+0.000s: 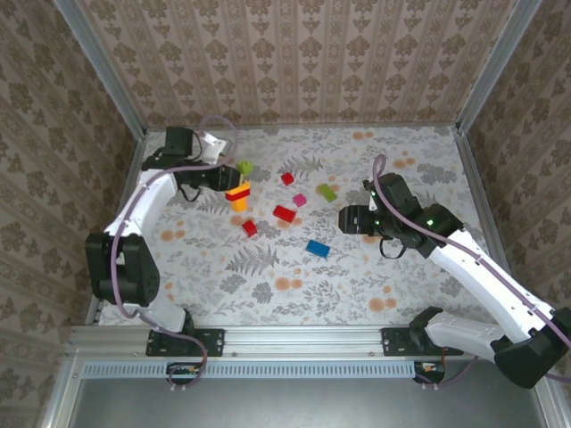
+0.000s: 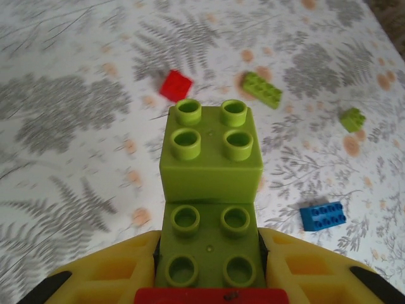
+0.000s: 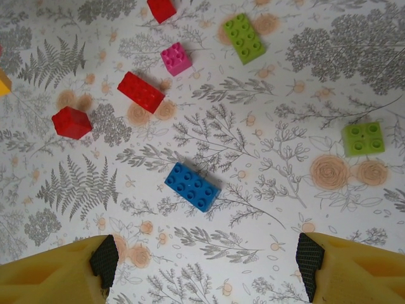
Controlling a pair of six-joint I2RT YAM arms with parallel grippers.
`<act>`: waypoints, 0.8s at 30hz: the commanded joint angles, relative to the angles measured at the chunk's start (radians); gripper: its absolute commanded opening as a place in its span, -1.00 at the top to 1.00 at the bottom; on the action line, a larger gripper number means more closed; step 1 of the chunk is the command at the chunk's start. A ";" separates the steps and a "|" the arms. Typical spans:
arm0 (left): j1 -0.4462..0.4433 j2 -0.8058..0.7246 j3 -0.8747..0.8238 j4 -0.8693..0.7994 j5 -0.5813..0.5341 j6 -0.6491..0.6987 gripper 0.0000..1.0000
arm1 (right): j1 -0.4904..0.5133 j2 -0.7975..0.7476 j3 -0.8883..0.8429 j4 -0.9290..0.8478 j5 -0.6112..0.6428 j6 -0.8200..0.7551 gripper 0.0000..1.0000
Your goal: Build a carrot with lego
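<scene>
Nearest to us in the right wrist view, the right gripper (image 3: 205,263) hangs released above the floral table (image 3: 272,209). The right fingers (image 3: 50,275), yellow with black pads, stand wide apart in the bottom corners with nothing between them. Just beyond them, at the frame's centre, a blue brick (image 3: 192,186) lies flat. Farther up on the left we see a red cube brick (image 3: 71,122), then a long red brick (image 3: 140,92) and a magenta brick (image 3: 176,58), each apart from the others. Near the right edge a small lime brick (image 3: 363,139) sits alone. At the top lie a long green brick (image 3: 244,38) and another red brick (image 3: 161,9), which is cut by the upper edge.

In the top view, the left gripper (image 1: 230,183) reaches into the upper left of the table, behind most of the loose pieces. It is clenched on the carrot stack (image 1: 238,194), which is orange at the bottom, then yellow and red, with green on top. In the left wrist view, the left fingers (image 2: 304,272) press on either side of the lower of two lime green bricks. We cannot tell whether the stack's orange base touches the table.
</scene>
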State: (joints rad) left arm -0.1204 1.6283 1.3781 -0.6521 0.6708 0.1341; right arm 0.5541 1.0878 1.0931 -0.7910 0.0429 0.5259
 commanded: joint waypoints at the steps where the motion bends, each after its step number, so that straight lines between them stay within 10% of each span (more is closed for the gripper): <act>1: 0.058 0.091 0.089 -0.152 0.000 0.009 0.43 | -0.004 0.015 -0.026 0.054 -0.055 -0.010 -0.55; 24: 0.119 0.613 0.593 -0.485 -0.092 0.075 0.25 | -0.003 -0.008 -0.134 0.094 -0.087 -0.020 -0.54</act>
State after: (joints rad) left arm -0.0158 2.2131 1.9236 -1.0683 0.5957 0.1871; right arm 0.5545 1.0988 0.9726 -0.7059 -0.0345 0.5220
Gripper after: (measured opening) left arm 0.378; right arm 0.770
